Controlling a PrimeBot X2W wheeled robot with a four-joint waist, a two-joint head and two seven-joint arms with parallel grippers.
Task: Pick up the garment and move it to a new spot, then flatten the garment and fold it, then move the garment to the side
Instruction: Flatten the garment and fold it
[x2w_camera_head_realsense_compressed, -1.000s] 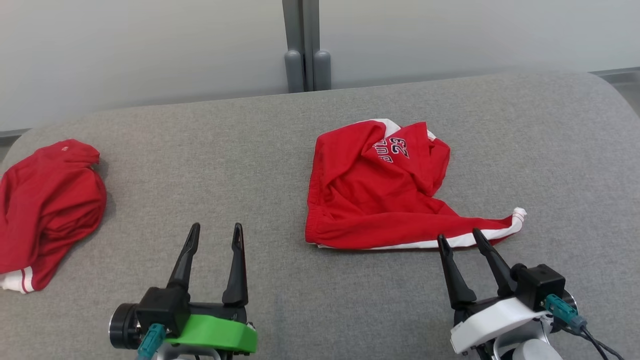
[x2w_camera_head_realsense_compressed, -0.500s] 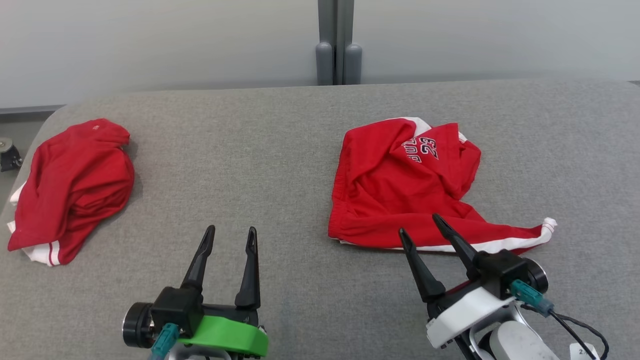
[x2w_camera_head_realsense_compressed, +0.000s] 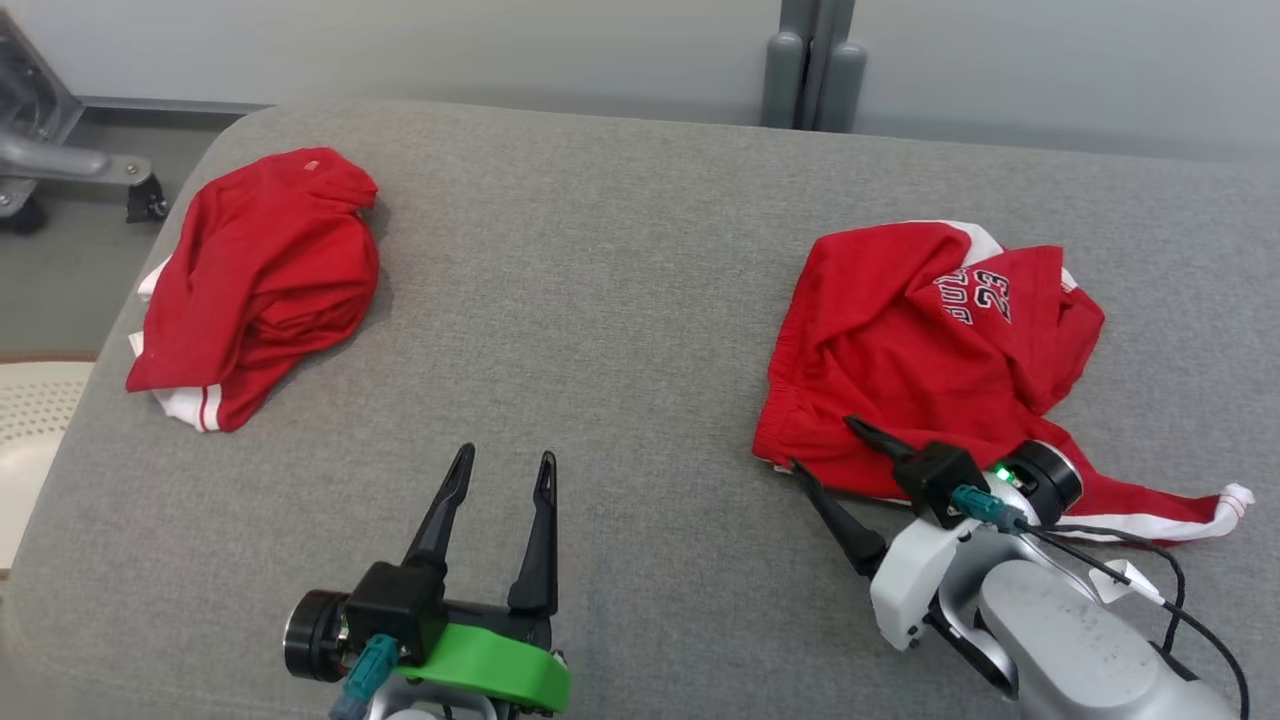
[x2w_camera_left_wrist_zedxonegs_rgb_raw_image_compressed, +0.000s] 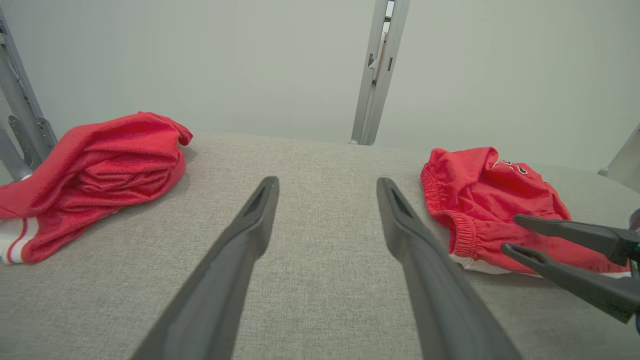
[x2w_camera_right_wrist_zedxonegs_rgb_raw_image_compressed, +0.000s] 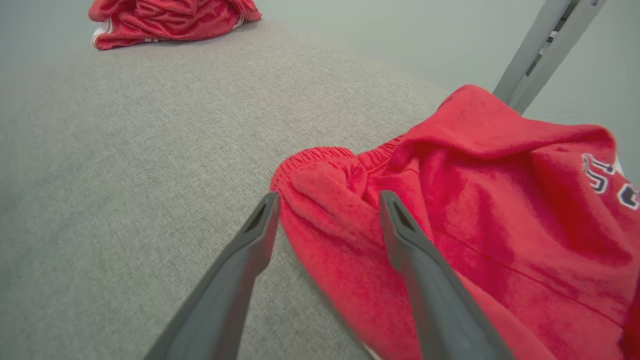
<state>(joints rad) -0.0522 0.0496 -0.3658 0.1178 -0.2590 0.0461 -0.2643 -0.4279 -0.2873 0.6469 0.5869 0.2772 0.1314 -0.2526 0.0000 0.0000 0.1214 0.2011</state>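
Grey woven-cloth tabletop, corners rounded, backed by a pale wall with a grey upright post. Off the left edge: grey floor and a metal frame on a caster.

Red garment with white trim lies crumpled at the right; a second red bundle sits at the far left.

Left tool wide, empty, over bare cloth. Right tool wide, straddling the garment's elastic edge, gripping nothing.
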